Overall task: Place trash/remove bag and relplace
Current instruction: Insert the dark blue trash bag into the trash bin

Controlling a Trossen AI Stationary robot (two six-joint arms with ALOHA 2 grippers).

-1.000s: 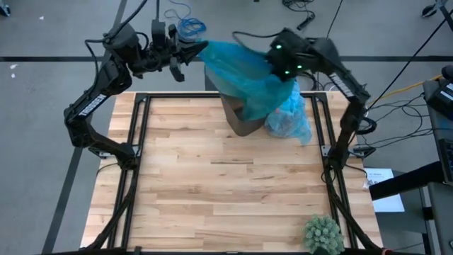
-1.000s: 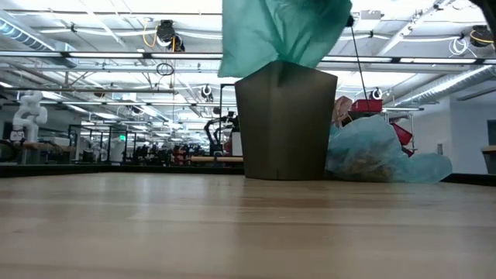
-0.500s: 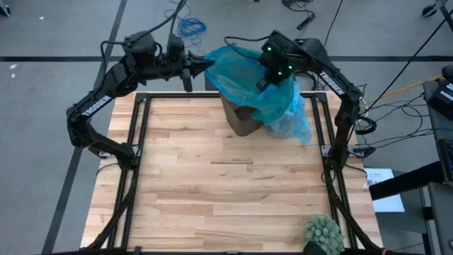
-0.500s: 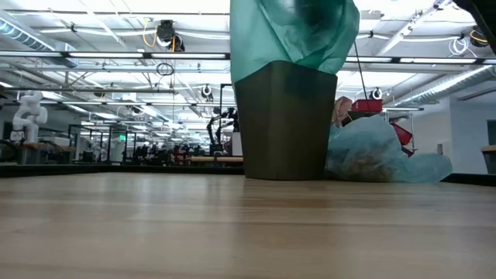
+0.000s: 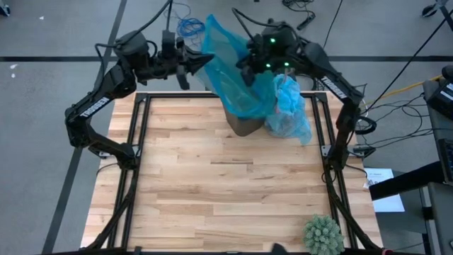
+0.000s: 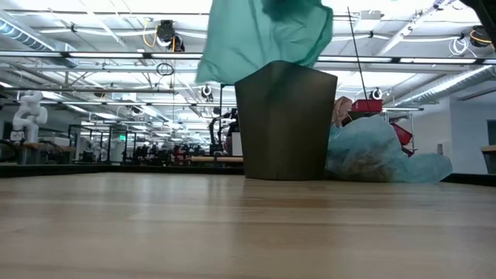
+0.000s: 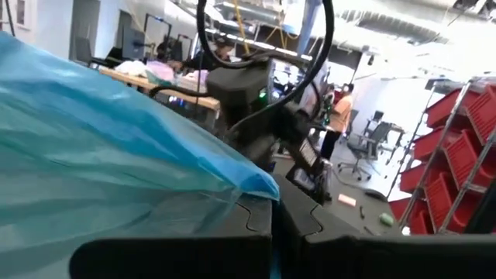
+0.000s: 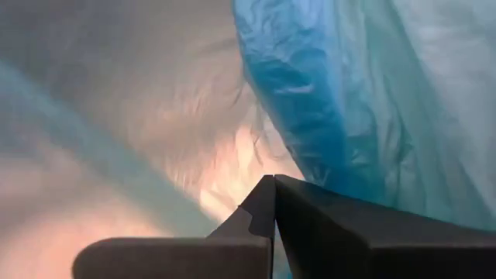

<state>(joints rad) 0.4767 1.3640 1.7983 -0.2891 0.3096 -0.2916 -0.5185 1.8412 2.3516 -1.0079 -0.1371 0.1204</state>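
Teal-green replacement bag (image 5: pixel 230 67), stretched between the two grippers above the dark bin (image 5: pixel 244 125), its lower part draped over the bin's rim, probably so the mouth can be spread around that rim. Left gripper (image 5: pixel 205 58) and right gripper (image 5: pixel 248 67) are each clenched on the bag's upper edge. Beyond the right gripper, the filled pale-blue bag (image 5: pixel 289 113) lies on the table (image 5: pixel 226 191) against the bin, crowding that side. The spiky green ball (image 5: pixel 324 234) sits well apart.
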